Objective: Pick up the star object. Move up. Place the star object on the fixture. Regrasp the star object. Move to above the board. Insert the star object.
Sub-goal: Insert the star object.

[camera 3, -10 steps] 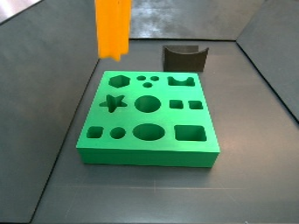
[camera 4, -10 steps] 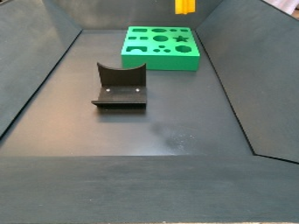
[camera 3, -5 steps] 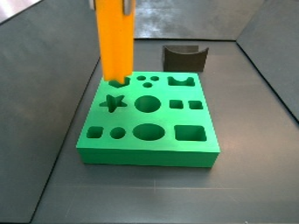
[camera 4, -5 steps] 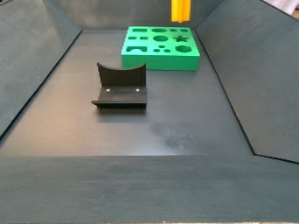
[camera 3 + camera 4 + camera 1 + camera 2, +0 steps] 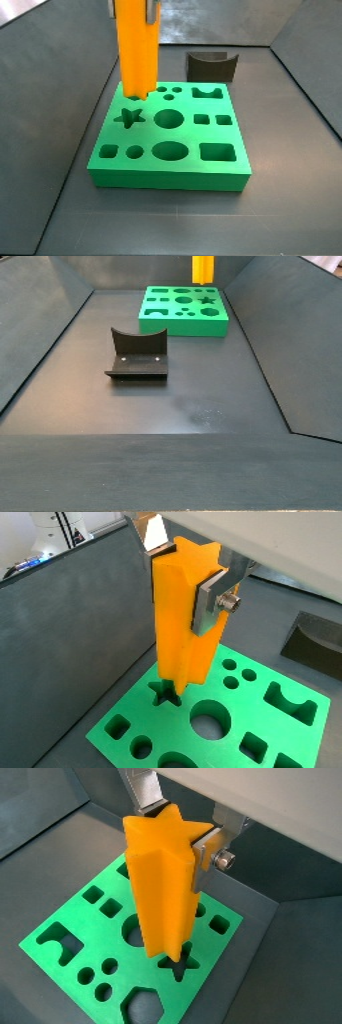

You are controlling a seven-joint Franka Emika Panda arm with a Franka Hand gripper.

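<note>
The star object (image 5: 183, 622) is a long orange prism that hangs upright, and my gripper (image 5: 183, 577) is shut on its upper part, with silver fingers (image 5: 211, 600) on two sides. Both wrist views show its lower end just above the star-shaped hole (image 5: 178, 968) of the green board (image 5: 80, 933). In a side view the star object (image 5: 135, 50) stands over the board's (image 5: 167, 150) far left part, its tip clear of the surface. The dark fixture (image 5: 211, 66) sits behind the board; another side view shows the fixture (image 5: 138, 353) well apart from the board (image 5: 186, 310).
Dark sloping walls (image 5: 54, 120) enclose the grey floor (image 5: 174, 406) on all sides. The board also has hexagon, round, square and notched holes (image 5: 170, 119). The gripper (image 5: 203, 264) is at the picture's edge in a side view.
The gripper has come down with the star object, whose lower end now hangs closer to the board. The board and fixture have not moved.
</note>
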